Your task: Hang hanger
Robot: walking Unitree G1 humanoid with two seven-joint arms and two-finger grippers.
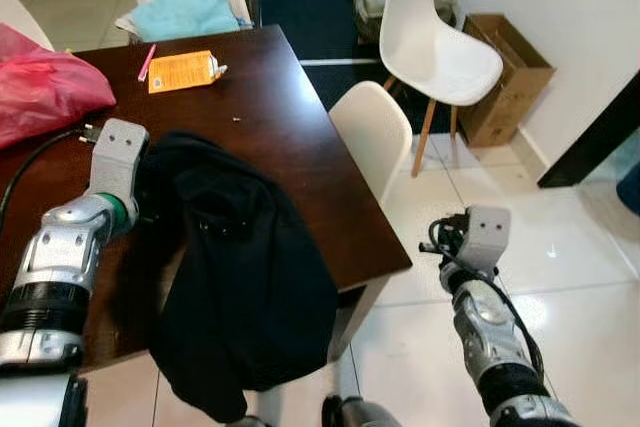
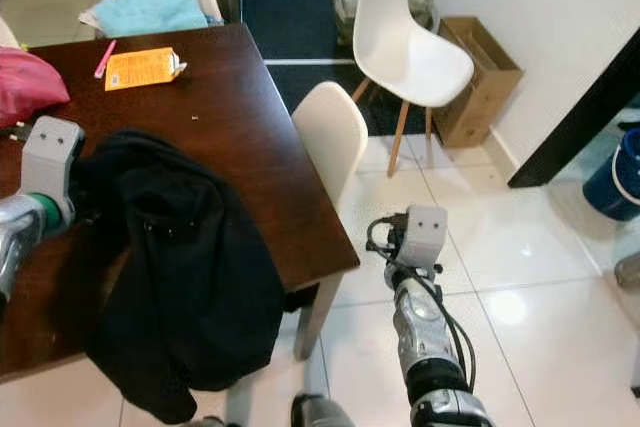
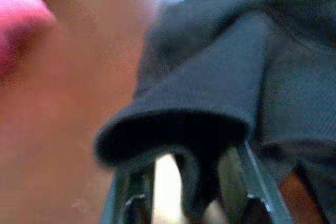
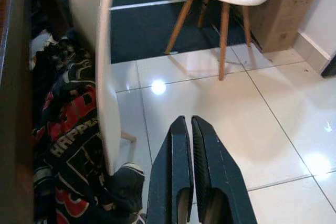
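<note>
One black garment [image 1: 240, 277] is draped over the dark table's [image 1: 290, 127] near edge, gripped by the left gripper [image 3: 191, 203]. The right gripper [image 4: 191, 145], fingers pressed together empty, is held over white floor [image 4: 252, 129]. Four white chairs [image 1: 375, 132] are counted.

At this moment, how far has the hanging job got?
Early stage. Done: the left pincer has closed on a fold of the black garment, which lies on the dark table and droops over its front edge. In hand: that grip only; no hanger can be made out. The right pincer is shut and empty above the tiled floor. Left: lifting and hanging it.
</note>
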